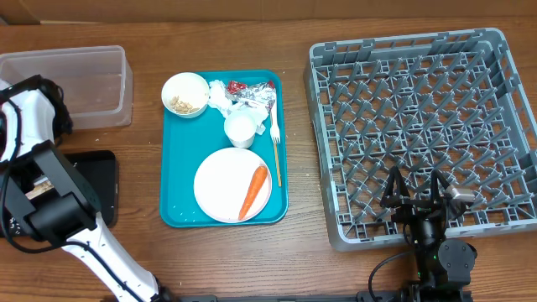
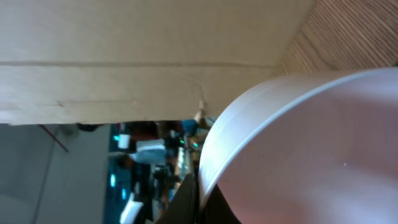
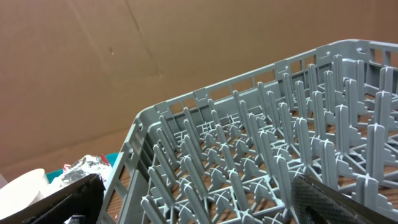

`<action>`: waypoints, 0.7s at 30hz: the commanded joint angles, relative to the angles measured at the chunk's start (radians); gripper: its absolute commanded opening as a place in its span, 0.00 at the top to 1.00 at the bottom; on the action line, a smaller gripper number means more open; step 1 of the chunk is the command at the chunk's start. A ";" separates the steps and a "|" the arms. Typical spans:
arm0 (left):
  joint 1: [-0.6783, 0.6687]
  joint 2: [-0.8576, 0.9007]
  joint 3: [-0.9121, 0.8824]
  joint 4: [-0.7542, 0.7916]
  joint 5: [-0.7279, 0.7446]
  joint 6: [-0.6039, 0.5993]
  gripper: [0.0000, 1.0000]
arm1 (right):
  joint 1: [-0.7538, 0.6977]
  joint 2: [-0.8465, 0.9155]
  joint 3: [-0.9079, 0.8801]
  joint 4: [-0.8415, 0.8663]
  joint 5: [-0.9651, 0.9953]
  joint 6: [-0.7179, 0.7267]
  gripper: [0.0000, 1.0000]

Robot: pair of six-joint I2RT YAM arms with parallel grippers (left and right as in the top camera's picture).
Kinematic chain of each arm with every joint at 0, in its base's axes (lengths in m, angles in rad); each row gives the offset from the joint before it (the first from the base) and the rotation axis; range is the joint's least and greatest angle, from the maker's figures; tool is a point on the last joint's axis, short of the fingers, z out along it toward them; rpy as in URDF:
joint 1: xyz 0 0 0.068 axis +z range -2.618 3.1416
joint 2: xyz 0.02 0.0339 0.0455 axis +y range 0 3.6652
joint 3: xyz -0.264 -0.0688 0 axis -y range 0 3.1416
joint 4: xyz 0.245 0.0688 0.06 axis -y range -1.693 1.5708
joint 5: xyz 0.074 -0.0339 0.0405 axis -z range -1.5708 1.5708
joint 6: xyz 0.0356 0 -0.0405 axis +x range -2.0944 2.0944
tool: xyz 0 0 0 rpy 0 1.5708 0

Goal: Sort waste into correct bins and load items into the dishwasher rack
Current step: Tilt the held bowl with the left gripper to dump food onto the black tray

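Observation:
On the teal serving tray [image 1: 178,172], an orange carrot [image 1: 253,191] lies on a round white plate [image 1: 218,186]. Behind it are a white cup [image 1: 240,129], a bowl [image 1: 185,93] of beige food bits [image 1: 181,104], crumpled napkins [image 1: 220,94], a foil wrapper [image 1: 250,92] and a yellow-handled fork [image 1: 275,138]. My right gripper [image 1: 415,195] hangs open over the near edge of the grey dishwasher rack [image 1: 419,109], its fingers wide apart above the pegs [image 3: 249,155]. My left gripper [image 2: 193,202] is shut, with a white curved surface close beside it.
The clear tub [image 1: 84,84] stands at the back left. The black tray [image 1: 99,172] lies at the left, partly under my folded left arm [image 1: 50,201]. A cardboard wall [image 3: 124,62] rises behind the table. Bare wood separates the teal tray and the rack.

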 commanded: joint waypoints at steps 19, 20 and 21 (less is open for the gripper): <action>-0.101 -0.046 0.008 -0.037 -0.164 -0.013 0.96 | -0.006 -0.008 -0.010 0.008 0.000 0.002 0.00; -0.095 -0.046 0.008 -0.038 -0.143 -0.013 0.96 | -0.006 -0.008 -0.010 0.008 0.000 0.002 0.00; -0.088 -0.046 0.008 -0.037 -0.105 -0.013 0.96 | -0.006 -0.008 -0.010 0.008 0.000 0.002 0.00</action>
